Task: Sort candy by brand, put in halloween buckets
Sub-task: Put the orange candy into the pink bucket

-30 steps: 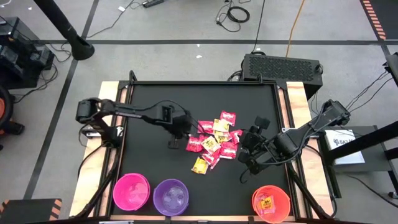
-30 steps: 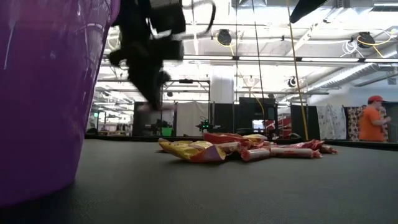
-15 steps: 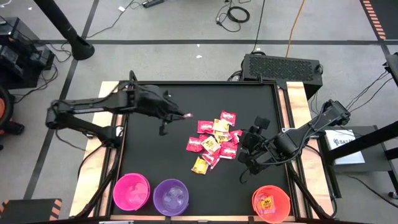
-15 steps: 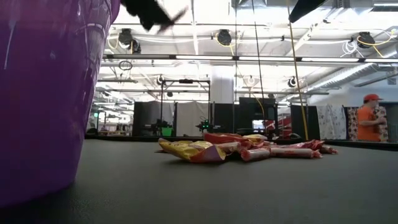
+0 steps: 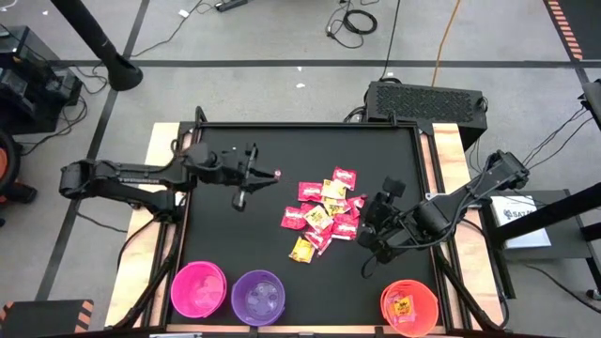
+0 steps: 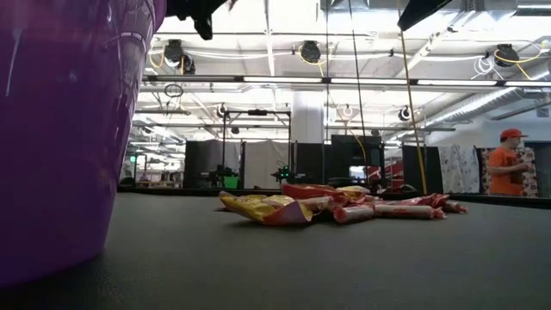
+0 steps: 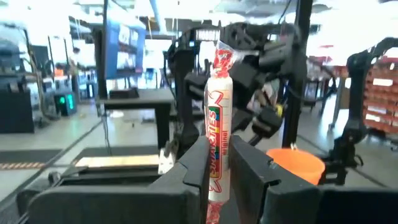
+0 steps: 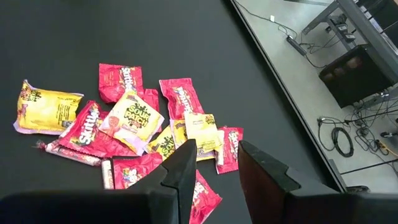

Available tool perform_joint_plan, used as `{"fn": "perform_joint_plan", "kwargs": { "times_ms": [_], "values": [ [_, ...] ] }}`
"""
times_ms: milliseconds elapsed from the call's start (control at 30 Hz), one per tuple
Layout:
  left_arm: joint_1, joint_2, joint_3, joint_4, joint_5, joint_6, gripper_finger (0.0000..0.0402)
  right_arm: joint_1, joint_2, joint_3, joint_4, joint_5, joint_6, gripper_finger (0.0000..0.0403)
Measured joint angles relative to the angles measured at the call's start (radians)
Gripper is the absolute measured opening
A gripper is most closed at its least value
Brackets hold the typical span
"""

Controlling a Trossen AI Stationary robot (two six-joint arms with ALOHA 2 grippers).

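Observation:
My left gripper (image 5: 265,175) hangs over the table's left half, left of the candy pile (image 5: 324,211), shut on a pale pink-white candy roll (image 7: 217,112). It also shows as a dark shape at the top of the low view (image 6: 194,13). My right gripper (image 5: 368,246) hovers open just right of the pile (image 8: 137,130), with nothing between its fingers (image 8: 186,171). The pile of red, yellow and pale packets lies flat on the black mat. Along the near edge stand the pink bucket (image 5: 198,288), the purple bucket (image 5: 257,297) and the orange bucket (image 5: 409,307), which holds a yellow packet. My left gripper pinches the roll's lower length (image 7: 215,158) between its two fingers (image 7: 193,168). The fingers lie about level and point toward the table's right. The roll's far end with its twisted red tip (image 7: 221,59) sticks out past the fingertips. The roll is lifted clear of the table.
A black box (image 5: 427,99) sits behind the table's far right corner. The purple bucket's wall (image 6: 60,129) fills the low view's left. A person in an orange shirt (image 6: 508,164) stands far off in the room. Bare mat lies left of the pile.
My left gripper has risen from the pile's left side and drawn back toward the table's left edge. It has tipped from pointing down to about level. The pale roll has come up with it, lifted clear of the mat.

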State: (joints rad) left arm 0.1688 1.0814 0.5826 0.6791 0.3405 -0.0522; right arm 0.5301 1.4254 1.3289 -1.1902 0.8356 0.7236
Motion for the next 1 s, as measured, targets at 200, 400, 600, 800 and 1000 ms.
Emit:
{"fn": "perform_joint_plan", "kwargs": {
  "times_ms": [200, 400, 600, 800, 1000],
  "values": [
    [0.001, 0.0, -0.027, 0.059, -0.019, -0.015, 0.0054, -0.009, 0.001, -0.058, 0.016, 0.001, -0.026, 0.0109],
    [0.001, 0.001, -0.027, 0.048, -0.082, 0.091, 0.0054, -0.014, 0.001, -0.069, 0.039, 0.0, -0.046, 0.0109],
    [0.001, 0.001, -0.027, 0.015, -0.084, 0.368, 0.0054, -0.013, 0.001, -0.069, 0.089, 0.0, -0.101, 0.0109],
    [0.001, 0.001, -0.027, -0.007, -0.15, 0.641, 0.0054, -0.021, 0.001, -0.069, 0.111, 0.003, -0.142, 0.0109],
    [0.001, 0.001, -0.027, -0.008, -0.323, 0.821, 0.0054, -0.037, 0.001, -0.069, 0.123, 0.003, -0.172, 0.0109]
  ]
}}
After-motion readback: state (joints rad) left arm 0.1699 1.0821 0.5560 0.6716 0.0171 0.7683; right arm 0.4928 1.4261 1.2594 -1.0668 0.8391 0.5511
